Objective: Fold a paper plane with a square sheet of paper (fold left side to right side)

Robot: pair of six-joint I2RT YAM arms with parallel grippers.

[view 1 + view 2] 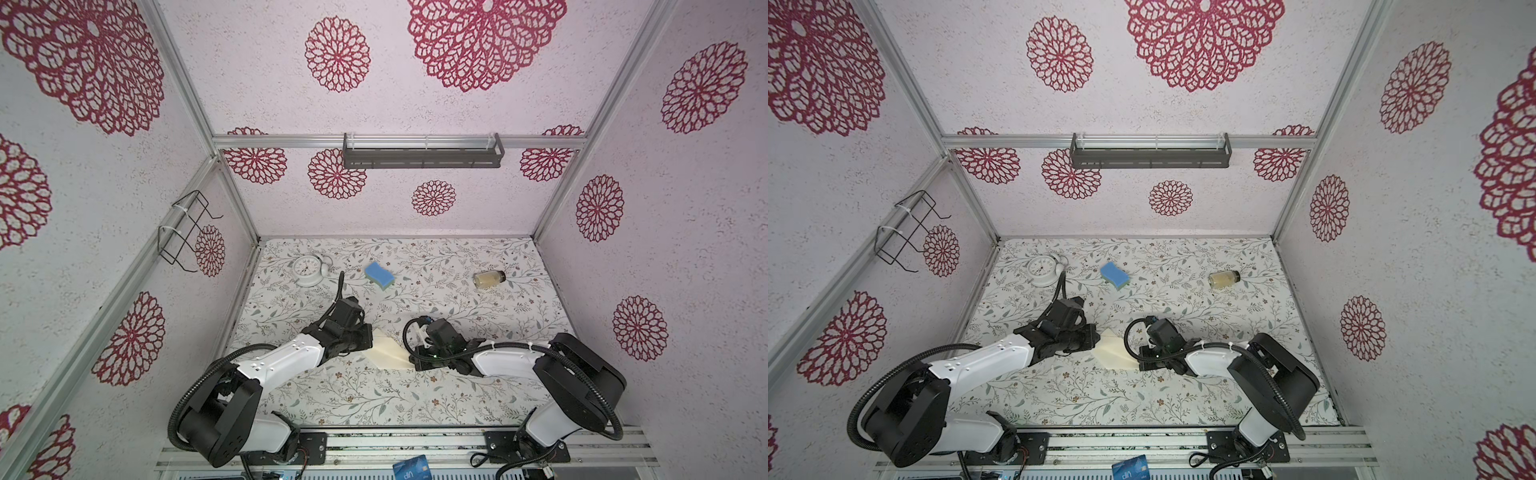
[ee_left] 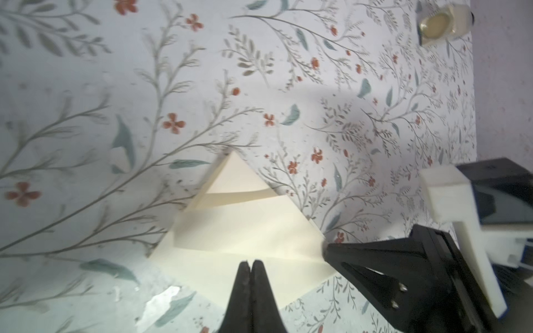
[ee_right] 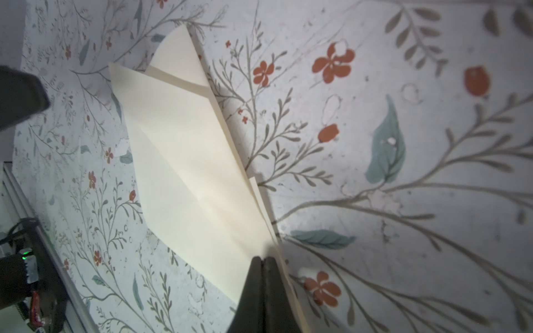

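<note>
Paper plane (image 1: 388, 353) is showing plain cream; sponge (image 1: 377, 274) is showing blue over green; table cover (image 1: 478, 316) is carrying grey-green sprigs, small red flowers.

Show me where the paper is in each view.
In a top view: paper at lower centre.
In a top view: paper at lower centre too.
Left wrist: paper at mid-frame, beyond the left gripper.
Right wrist: paper at mid-frame, beyond the right gripper.
Shared landmark: the floral mat beneath it.

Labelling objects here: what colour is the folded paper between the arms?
Plain cream, no print. The folded paper shows best in the right wrist view.
</note>
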